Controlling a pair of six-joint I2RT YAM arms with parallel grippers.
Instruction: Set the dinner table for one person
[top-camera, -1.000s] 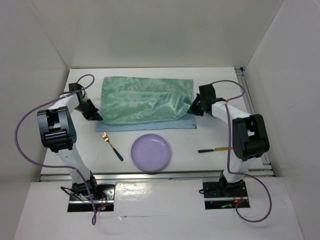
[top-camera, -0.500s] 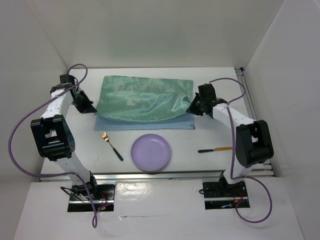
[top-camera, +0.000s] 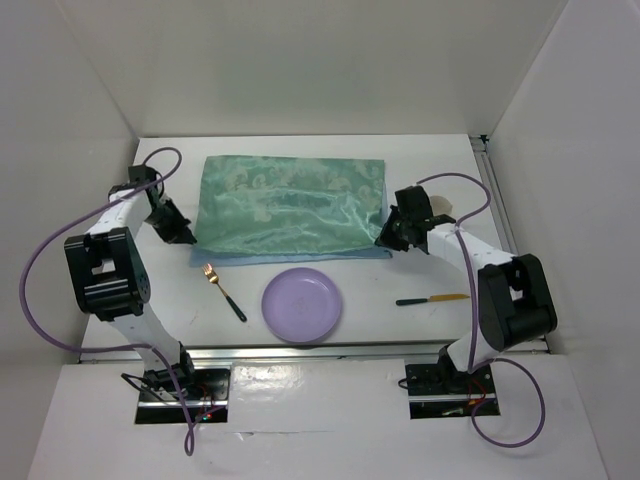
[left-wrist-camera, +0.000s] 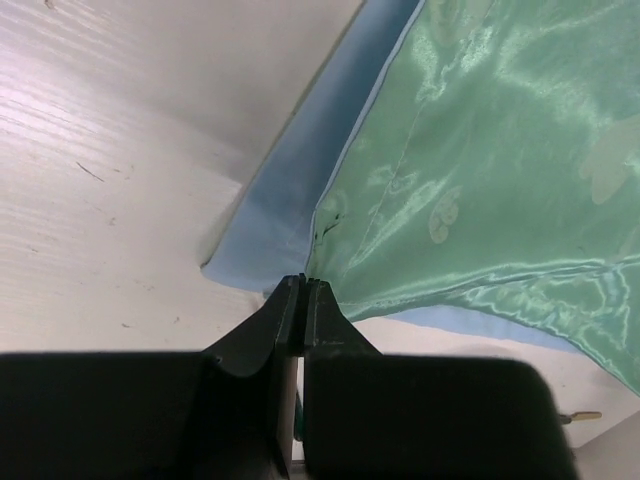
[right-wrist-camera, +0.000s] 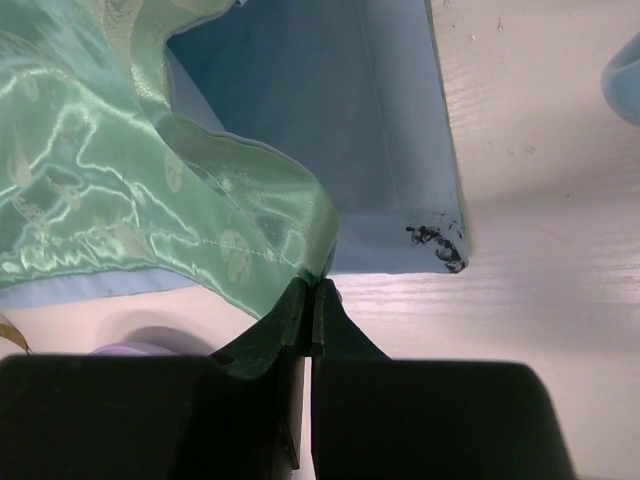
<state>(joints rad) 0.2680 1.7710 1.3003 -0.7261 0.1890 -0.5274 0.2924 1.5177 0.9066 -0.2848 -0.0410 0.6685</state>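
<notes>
One each: green cloth (top-camera: 290, 205), blue mat (right-wrist-camera: 330, 120), purple plate (top-camera: 302, 304), fork (top-camera: 222, 290), knife (top-camera: 432, 298). Left end effector (left-wrist-camera: 303, 285) and right end effector (right-wrist-camera: 312, 288) are both pinched tight on the green cloth's corners, desk (top-camera: 430, 160) right underneath.

The far half of the worktop (top-camera: 370, 290) is covered by the green cloth (top-camera: 290, 205), whose near corners are blocked by the left tool (top-camera: 190, 238) and right tool (top-camera: 383, 240). The near strip is broken by the fork (top-camera: 222, 291), purple plate (top-camera: 302, 304) and knife (top-camera: 432, 298); bare gaps are left between them.
</notes>
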